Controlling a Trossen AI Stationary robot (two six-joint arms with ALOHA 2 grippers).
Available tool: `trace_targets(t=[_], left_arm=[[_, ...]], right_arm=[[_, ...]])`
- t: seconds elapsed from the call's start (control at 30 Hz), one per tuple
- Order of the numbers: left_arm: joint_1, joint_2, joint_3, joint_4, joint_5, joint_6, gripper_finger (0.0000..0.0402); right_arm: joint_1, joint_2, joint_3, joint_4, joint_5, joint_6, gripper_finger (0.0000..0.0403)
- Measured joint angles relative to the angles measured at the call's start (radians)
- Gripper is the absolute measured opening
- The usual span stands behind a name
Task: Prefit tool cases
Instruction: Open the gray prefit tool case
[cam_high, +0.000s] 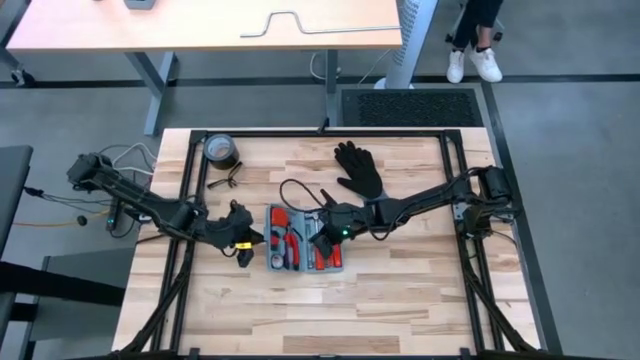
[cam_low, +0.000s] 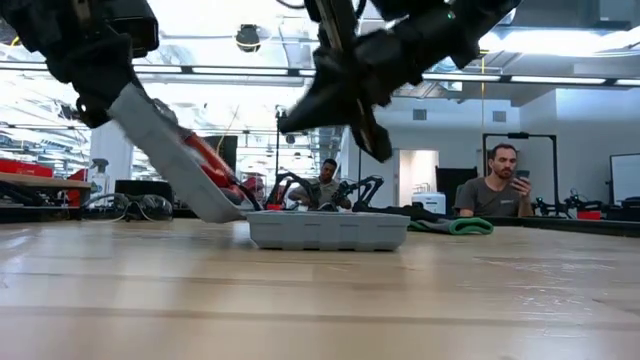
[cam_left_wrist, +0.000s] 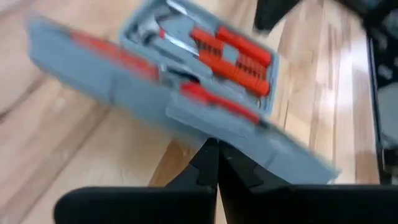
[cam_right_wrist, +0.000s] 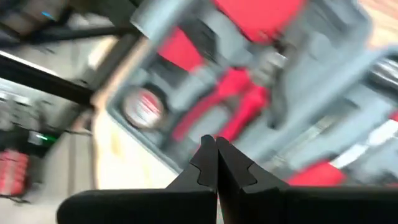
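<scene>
The blue-grey tool case (cam_high: 303, 240) stands open at the table's middle, red-handled tools in its recesses. Its base (cam_low: 325, 230) lies flat on the table. Its lid (cam_low: 175, 155) slants up toward the table's left, still joined to the base at its lower edge. My left gripper (cam_high: 248, 245) is shut at the lid's raised edge. My right gripper (cam_high: 322, 232) is shut and hangs above the base (cam_right_wrist: 267, 93), apart from it in the low view (cam_low: 375, 140). My left gripper has its shut fingertips (cam_left_wrist: 217, 149) against the lid's raised free edge (cam_left_wrist: 211, 134), near that edge's middle. It comes from the table's left side. The lid stands tilted on its lower edge; whether the tips only push it or hook under it cannot be told.
A black glove (cam_high: 358, 165) lies at the far middle and a dark tape roll (cam_high: 220, 150) at the far left, with a small black piece (cam_high: 228, 183) nearby. A black cable (cam_high: 295, 190) loops just beyond the case. People (cam_low: 497, 180) sit in the room behind.
</scene>
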Motion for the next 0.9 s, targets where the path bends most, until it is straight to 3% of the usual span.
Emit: trace_targets(t=[0.13, 0.4, 0.63, 0.77, 0.9], left_arm=[[-0.014, 0.041, 0.000, 0.068, -0.029, -0.010, 0.0000], [-0.050, 0.246, 0.000, 0.234, -0.021, -0.069, 0.0000], [-0.066, 0.242, 0.000, 0.254, -0.036, -0.118, 0.0000], [-0.066, 0.256, 0.001, 0.357, -0.055, -0.096, 0.0000], [-0.065, 0.349, 0.002, 0.515, -0.068, -0.084, 0.0000]], right_arm=[[-0.039, 0.000, 0.000, -0.123, -0.001, -0.063, 0.0000], [-0.133, 0.000, 0.000, -0.227, -0.041, -0.160, 0.0000], [-0.184, 0.000, 0.000, -0.293, -0.070, -0.238, 0.0000], [-0.215, 0.000, 0.000, -0.366, -0.079, -0.289, 0.0000], [-0.242, 0.000, -0.001, -0.423, -0.105, -0.334, 0.0000]])
